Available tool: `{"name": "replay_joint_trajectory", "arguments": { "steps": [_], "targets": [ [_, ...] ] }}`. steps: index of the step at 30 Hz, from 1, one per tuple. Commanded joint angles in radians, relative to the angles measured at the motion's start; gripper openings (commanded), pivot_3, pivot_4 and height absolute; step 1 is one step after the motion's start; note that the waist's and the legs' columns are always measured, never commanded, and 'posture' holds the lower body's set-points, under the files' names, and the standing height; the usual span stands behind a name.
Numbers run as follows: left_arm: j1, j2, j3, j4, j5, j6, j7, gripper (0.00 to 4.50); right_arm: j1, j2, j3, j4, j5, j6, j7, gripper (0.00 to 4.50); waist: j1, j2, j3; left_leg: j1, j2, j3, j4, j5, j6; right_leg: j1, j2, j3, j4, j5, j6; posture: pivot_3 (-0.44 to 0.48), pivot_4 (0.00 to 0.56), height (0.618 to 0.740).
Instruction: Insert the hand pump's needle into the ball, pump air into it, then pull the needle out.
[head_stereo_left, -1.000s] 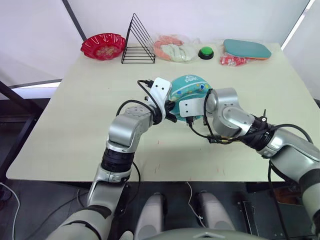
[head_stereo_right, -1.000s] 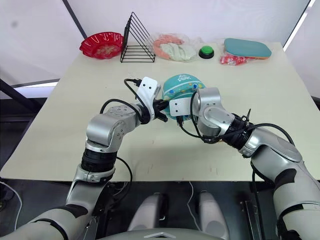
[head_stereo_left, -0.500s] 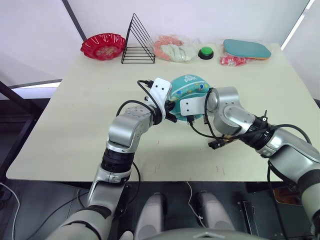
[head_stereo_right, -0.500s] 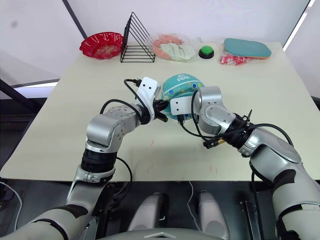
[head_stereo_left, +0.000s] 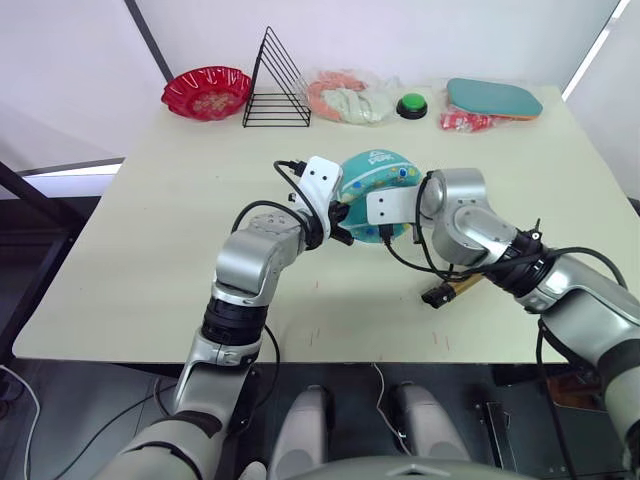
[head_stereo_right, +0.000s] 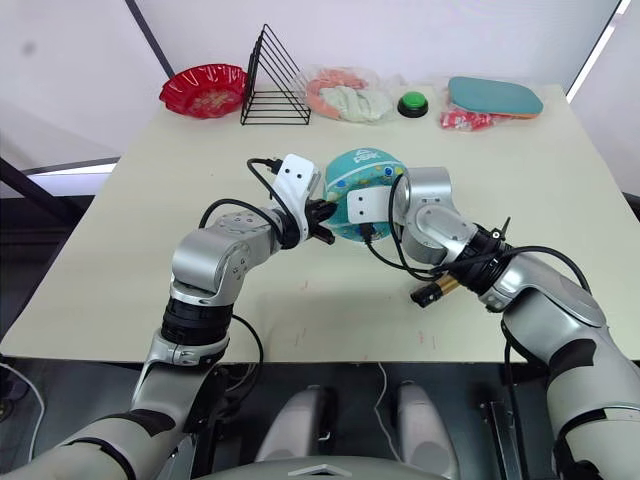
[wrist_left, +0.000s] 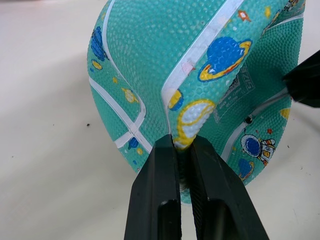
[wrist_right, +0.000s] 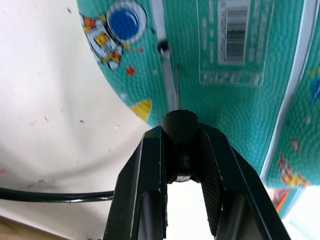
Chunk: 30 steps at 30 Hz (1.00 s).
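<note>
The teal ball (head_stereo_left: 378, 178) rests mid-table, dented in at its near side. My left gripper (wrist_left: 182, 150) is shut on a raised fold of the ball's skin. My right gripper (wrist_right: 180, 131) is shut on the black fitting of the needle (wrist_right: 171, 90). The thin pin is bare along its length, and its tip stops just short of the small valve hole (wrist_right: 162, 47) beside the barcode label (wrist_right: 233, 27). The hand pump (head_stereo_left: 452, 290) lies on the table under my right forearm, its gold barrel partly showing. Its black hose (wrist_right: 50, 196) trails from the fitting.
Along the table's far edge stand a red bowl (head_stereo_left: 207, 91), a black wire rack (head_stereo_left: 276, 85), a plastic bag of items (head_stereo_left: 345, 97), a green button (head_stereo_left: 411, 105), a red packet (head_stereo_left: 465, 121) and a teal paddle (head_stereo_left: 495, 97). The bare tabletop (head_stereo_left: 160, 230) spreads to the left.
My right wrist has shifted slightly to the right. The pump's gold barrel has come out from under my right forearm. The left gripper has held its grip on the ball.
</note>
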Motion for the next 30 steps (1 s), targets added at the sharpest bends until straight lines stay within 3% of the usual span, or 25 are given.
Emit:
{"name": "replay_joint_trajectory", "arguments": {
  "steps": [1,10,30],
  "targets": [
    [0.004,0.008,0.010,-0.033,-0.006,-0.004,-0.005,0.00,0.001,0.003,-0.035,-0.009,-0.018,0.000,0.003,0.35,0.000,0.000,0.000,0.000,0.000,0.000,0.000,0.000,0.000,0.000,0.000,0.000,0.000,0.000,0.000,0.000,0.150,0.740],
    [0.005,0.004,0.007,-0.031,-0.004,-0.002,-0.001,0.00,0.018,0.026,-0.065,-0.071,0.015,0.000,0.042,0.35,0.000,0.000,0.000,0.000,0.000,0.000,0.000,0.000,0.000,0.000,0.000,0.000,0.000,0.000,0.000,0.000,0.150,0.740],
    [0.007,0.002,0.006,-0.037,-0.005,0.005,0.003,0.00,0.007,0.045,-0.090,-0.009,0.003,0.002,0.013,0.35,0.000,0.000,0.000,0.000,-0.001,-0.002,0.000,0.001,-0.001,0.000,0.000,-0.001,0.000,0.000,0.000,0.000,0.150,0.740]
  ]
}}
